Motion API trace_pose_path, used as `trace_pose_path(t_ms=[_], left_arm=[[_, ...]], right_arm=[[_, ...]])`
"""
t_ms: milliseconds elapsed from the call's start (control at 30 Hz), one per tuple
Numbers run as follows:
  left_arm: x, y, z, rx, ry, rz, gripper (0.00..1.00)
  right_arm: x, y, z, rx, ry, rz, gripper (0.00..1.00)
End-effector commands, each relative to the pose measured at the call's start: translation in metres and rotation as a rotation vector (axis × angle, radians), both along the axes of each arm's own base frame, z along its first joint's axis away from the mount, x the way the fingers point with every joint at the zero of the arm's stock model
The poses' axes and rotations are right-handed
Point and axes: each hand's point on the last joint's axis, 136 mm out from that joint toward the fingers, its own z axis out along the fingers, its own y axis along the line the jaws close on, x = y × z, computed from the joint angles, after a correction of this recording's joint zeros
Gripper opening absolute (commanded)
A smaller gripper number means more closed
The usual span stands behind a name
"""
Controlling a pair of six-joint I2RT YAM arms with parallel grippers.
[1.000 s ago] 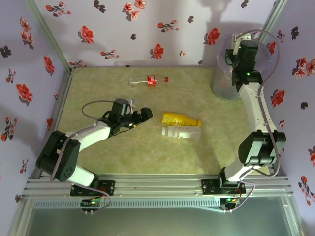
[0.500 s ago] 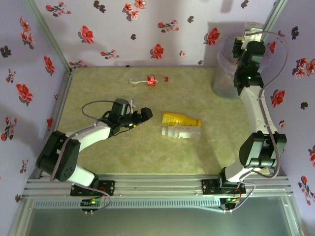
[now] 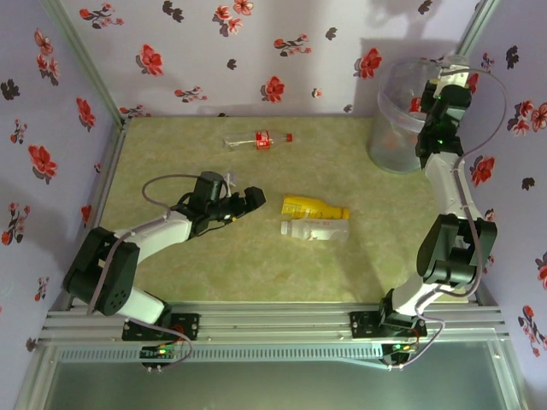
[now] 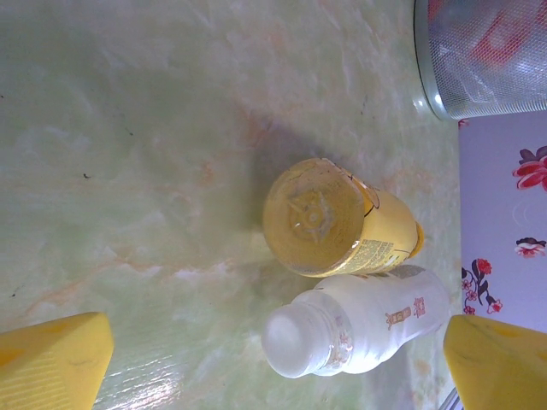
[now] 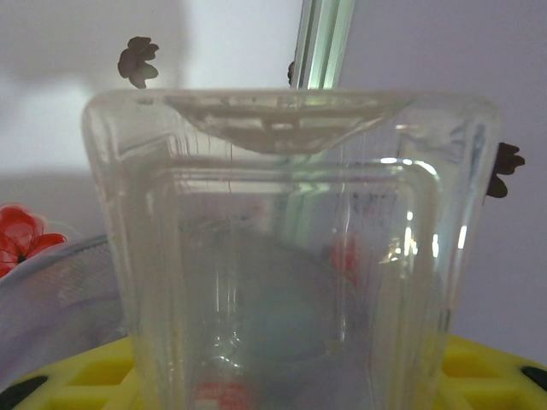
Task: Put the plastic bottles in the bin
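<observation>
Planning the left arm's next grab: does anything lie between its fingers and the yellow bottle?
Nothing visible does. Only bare table separates the left gripper from the yellow bottle; the white bottle lies alongside it, not in front.

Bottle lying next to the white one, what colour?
The bottle is yellow; the left wrist view shows it best.

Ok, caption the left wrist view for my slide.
Yellow plastic bottle and white plastic bottle lie side by side on the green marbled table, translucent grey bin beyond.

Floral lilac walls (image 3: 214,51), green marbled tabletop (image 3: 325,265)
</observation>
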Motion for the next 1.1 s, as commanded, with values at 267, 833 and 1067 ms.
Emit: trace_pose_path(t_ms=[267, 833, 1067], left_arm=[[-0.003, -0.004, 0.005, -0.02, -0.019, -0.014, 1.0], [-0.002, -0.004, 0.007, -0.02, -0.023, -0.014, 1.0], [0.004, -0.007, 0.016, 0.007, -0.043, -0.039, 1.0]], right_arm=[[0.021, -0.014, -0.017, 0.09, 0.049, -0.014, 0.62], [0.024, -0.027, -0.028, 0.171, 0.066, -0.101, 0.73], [0.014, -0.01, -0.011, 0.174, 0.07, -0.056, 0.79]])
